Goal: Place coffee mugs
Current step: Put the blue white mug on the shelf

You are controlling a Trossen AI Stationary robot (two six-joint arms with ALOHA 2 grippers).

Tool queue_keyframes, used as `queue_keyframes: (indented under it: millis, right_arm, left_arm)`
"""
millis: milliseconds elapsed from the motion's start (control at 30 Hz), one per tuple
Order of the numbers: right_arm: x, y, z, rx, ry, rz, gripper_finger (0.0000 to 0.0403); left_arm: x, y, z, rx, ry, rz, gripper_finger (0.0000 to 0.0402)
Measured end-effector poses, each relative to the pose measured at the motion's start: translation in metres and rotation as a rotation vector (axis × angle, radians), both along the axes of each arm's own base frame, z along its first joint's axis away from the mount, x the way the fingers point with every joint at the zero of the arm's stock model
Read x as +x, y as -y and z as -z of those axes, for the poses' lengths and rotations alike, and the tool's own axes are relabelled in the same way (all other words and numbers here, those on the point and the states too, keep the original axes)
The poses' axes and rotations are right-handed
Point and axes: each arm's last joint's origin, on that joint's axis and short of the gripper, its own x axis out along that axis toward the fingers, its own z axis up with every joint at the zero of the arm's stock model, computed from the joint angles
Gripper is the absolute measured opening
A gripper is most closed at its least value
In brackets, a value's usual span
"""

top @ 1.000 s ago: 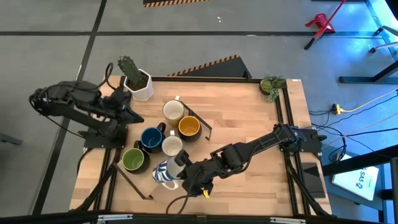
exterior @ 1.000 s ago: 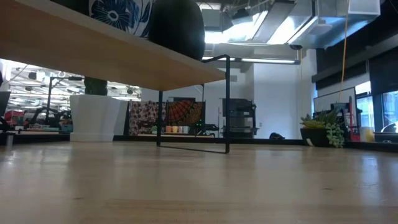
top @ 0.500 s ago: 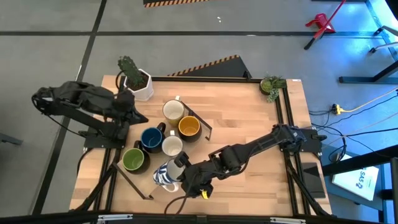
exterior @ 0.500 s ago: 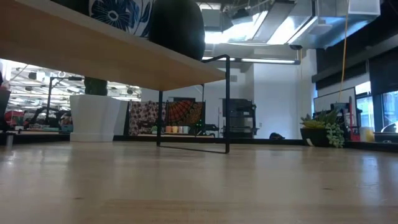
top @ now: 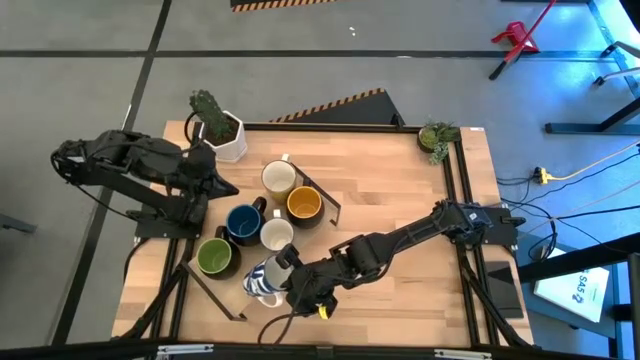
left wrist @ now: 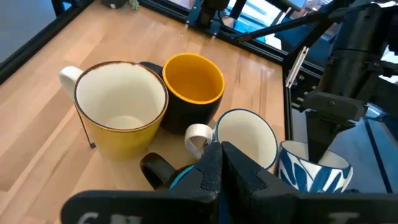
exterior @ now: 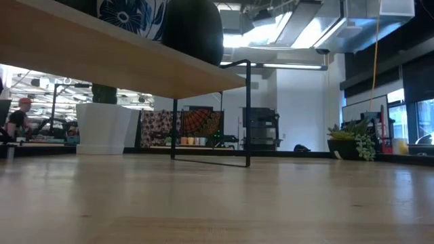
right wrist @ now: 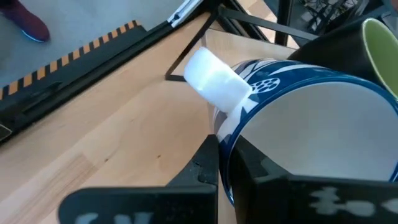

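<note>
We find the right gripper (top: 283,282) pinched shut on the rim of the blue-patterned white mug (top: 265,282), one finger inside the wall, one outside. The mug is tipped, mouth toward the right gripper, handle (right wrist: 217,82) pointing away from the jaws, at the near end of the wire rack (top: 215,295) beside the green mug (top: 213,257). Whether its base rests on the shelf we cannot quite tell. The left gripper (top: 222,187), closed and empty, hovers by the dark blue mug (top: 243,223); the right arm is nearer.

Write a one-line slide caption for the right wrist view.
Right gripper shut on the rim of a blue-and-white patterned ceramic mug over the wooden table.
</note>
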Motion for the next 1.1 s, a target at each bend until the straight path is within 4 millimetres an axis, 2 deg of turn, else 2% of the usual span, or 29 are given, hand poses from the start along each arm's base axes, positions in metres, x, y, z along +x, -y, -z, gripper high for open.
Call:
queue_keyframes:
  millis: [200,500,933,1100]
  right_arm:
    - [0.006,0.0,0.011,-0.006,-0.017,0.005,0.0]
    - [0.008,0.005,0.011,-0.028,-0.011,0.041,0.0002]
    - [0.015,0.004,0.002,0.008,0.095,0.055,0.0069]
    - [0.018,0.012,0.001,0.01,0.102,0.071,0.0078]
  left_arm:
    - [0.0,0.0,0.0,0.002,0.0,-0.003,0.0]
    - [0.001,0.0,0.0,0.001,0.004,-0.002,0.0]
    - [0.001,0.0,0.0,0.008,0.005,0.002,0.0]
    - [0.001,0.0,0.0,0.014,0.005,0.005,0.0]
